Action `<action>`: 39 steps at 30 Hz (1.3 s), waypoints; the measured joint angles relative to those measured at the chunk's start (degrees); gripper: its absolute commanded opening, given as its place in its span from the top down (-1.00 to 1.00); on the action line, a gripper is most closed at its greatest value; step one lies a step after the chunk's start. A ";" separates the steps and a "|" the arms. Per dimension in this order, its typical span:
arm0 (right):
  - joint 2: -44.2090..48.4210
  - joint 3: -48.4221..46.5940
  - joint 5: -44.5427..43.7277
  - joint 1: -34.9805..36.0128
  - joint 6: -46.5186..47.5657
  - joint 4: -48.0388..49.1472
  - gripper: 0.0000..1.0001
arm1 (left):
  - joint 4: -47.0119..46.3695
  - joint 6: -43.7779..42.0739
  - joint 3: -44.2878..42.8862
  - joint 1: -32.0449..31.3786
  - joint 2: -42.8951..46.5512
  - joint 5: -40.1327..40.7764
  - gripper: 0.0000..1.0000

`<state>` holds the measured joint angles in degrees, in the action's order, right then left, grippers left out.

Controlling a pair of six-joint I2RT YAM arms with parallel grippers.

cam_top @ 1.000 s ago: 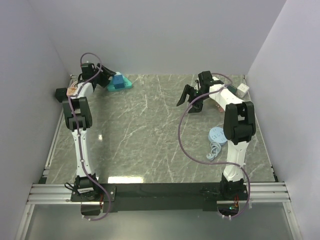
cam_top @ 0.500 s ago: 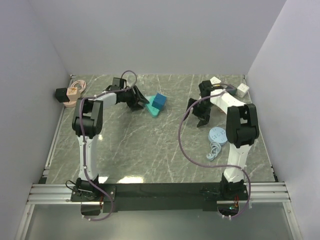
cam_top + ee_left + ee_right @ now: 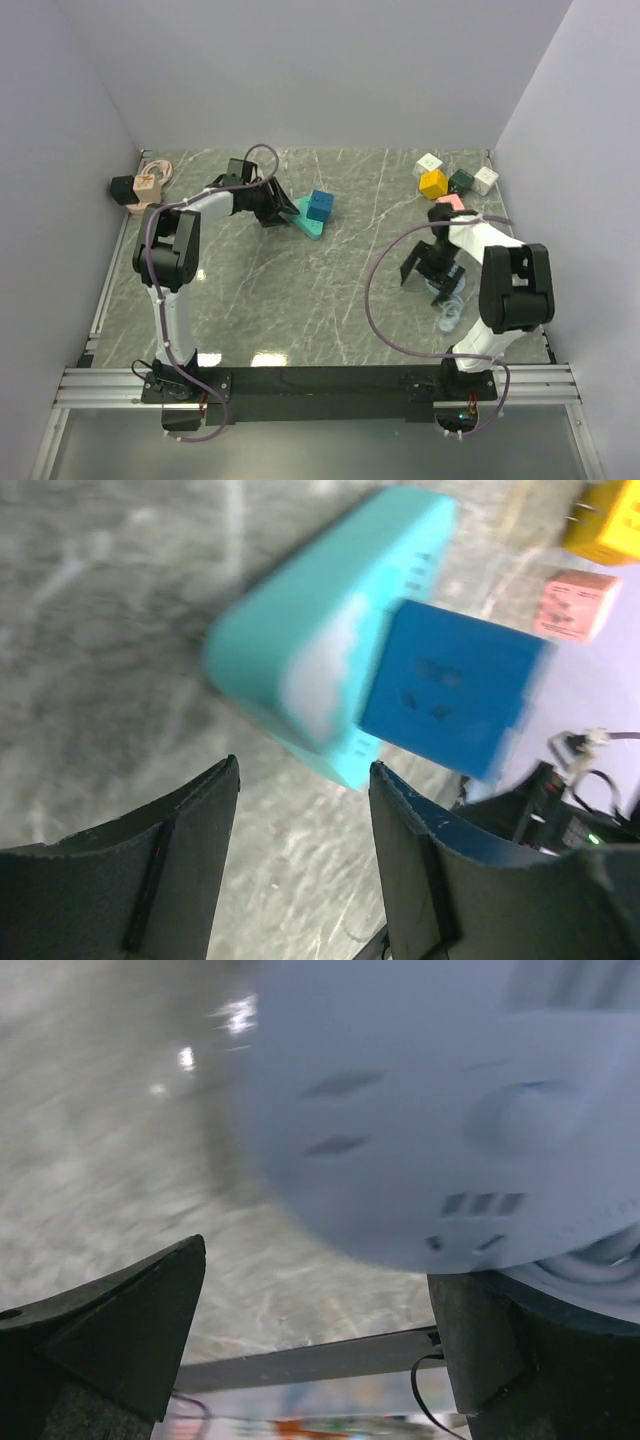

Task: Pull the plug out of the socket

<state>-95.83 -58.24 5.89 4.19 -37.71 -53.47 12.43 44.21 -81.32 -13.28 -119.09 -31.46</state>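
Observation:
A dark blue plug (image 3: 320, 204) sits in a teal socket block (image 3: 311, 226) at the table's middle back. In the left wrist view the plug (image 3: 450, 685) stands on the teal block (image 3: 320, 630) just beyond my fingertips. My left gripper (image 3: 281, 211) (image 3: 305, 810) is open and empty, right beside the block's left end. My right gripper (image 3: 433, 272) (image 3: 315, 1300) is open and empty, low over a round pale blue socket disc (image 3: 452, 287) (image 3: 430, 1110) at the right.
The disc's coiled cable (image 3: 449, 317) lies near the front right. White (image 3: 428, 163), yellow (image 3: 433, 184), dark green (image 3: 461, 180), white (image 3: 486, 180) and pink (image 3: 451, 203) cubes stand at the back right. A black and tan adapter pile (image 3: 138, 188) lies at the back left edge.
The left gripper and the teal block with its plug moved from the back left corner to the middle back. The right gripper swept from the back toward the front, onto the round disc.

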 measured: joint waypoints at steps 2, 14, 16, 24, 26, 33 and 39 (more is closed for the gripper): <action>2.34 3.61 -1.64 -4.33 -1.86 0.35 -0.93 | -0.24 -0.20 0.46 -0.26 1.77 -0.07 -0.20; 7.21 -7.98 0.52 -0.44 6.36 3.15 -0.93 | 4.48 -4.02 5.64 0.52 16.52 11.10 -0.56; 7.19 -11.23 2.21 3.21 6.71 4.70 -0.94 | 6.91 -6.45 -0.07 0.83 13.77 11.41 -0.57; -2.36 -27.43 4.28 8.92 5.79 7.72 -0.95 | 8.00 -15.72 -18.73 1.36 -2.43 7.58 -0.56; -5.86 -30.82 4.35 10.14 5.75 8.24 -0.95 | 8.57 -16.85 -20.20 1.36 -4.96 6.21 -0.54; -9.77 -33.48 5.03 13.88 5.38 8.61 -0.95 | 8.44 -18.99 -27.96 1.03 -14.36 2.19 -0.25; -9.33 -32.30 6.23 14.05 5.64 10.03 -0.94 | 2.73 -18.78 -22.27 -0.74 -15.28 -3.72 0.25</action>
<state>-105.16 -90.54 12.12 18.24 -32.08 -43.44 15.16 25.43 -103.59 -14.02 -134.37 -35.18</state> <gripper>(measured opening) 0.973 0.426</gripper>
